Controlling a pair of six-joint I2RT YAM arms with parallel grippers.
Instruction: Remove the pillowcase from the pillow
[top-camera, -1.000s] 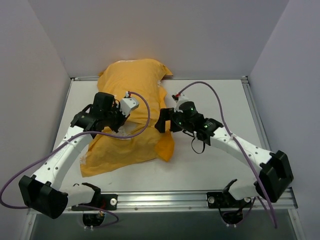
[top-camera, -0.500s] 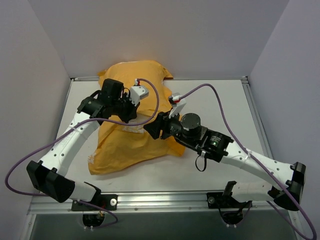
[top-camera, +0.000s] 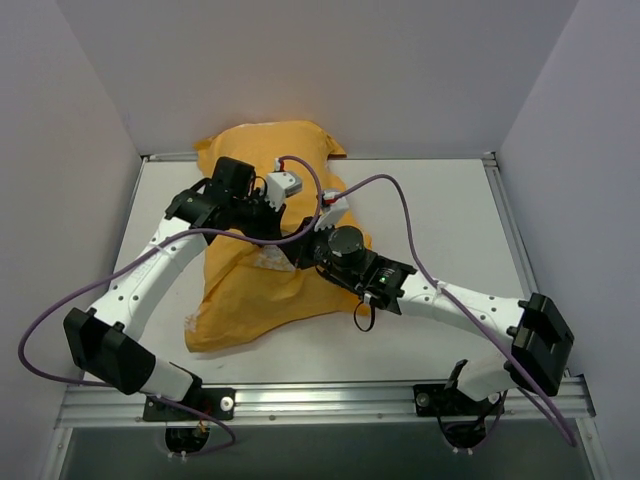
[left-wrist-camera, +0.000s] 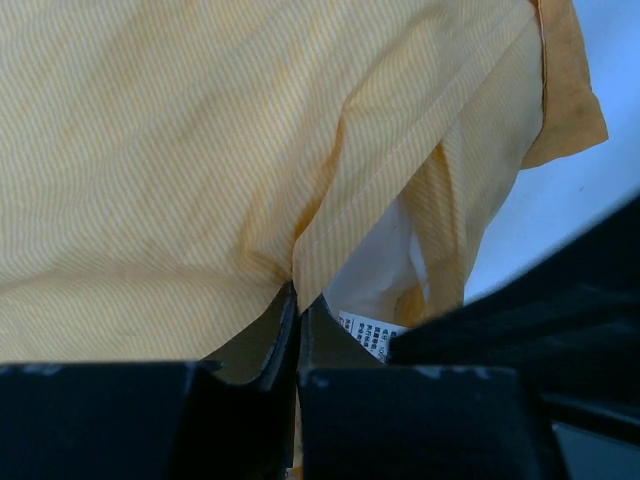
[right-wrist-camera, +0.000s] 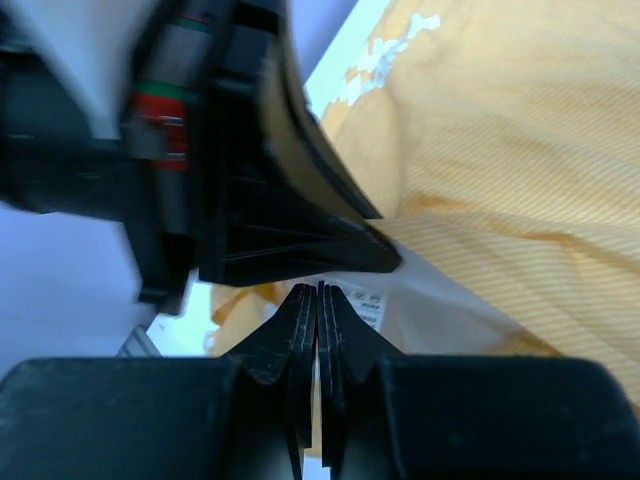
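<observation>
Left hand (left-wrist-camera: 298, 300) pinching pillowcase (left-wrist-camera: 180, 150), right hand (right-wrist-camera: 318, 295) closed; pillow (left-wrist-camera: 378, 262) mostly hidden

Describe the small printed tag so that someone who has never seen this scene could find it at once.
Start at the big orange-yellow pillowcase lying on the table between the two arms. In the left wrist view its open edge parts to show the white pillow inside. The tag sits at the bottom of that gap: the only white patch carrying lines of tiny dark print.
</observation>
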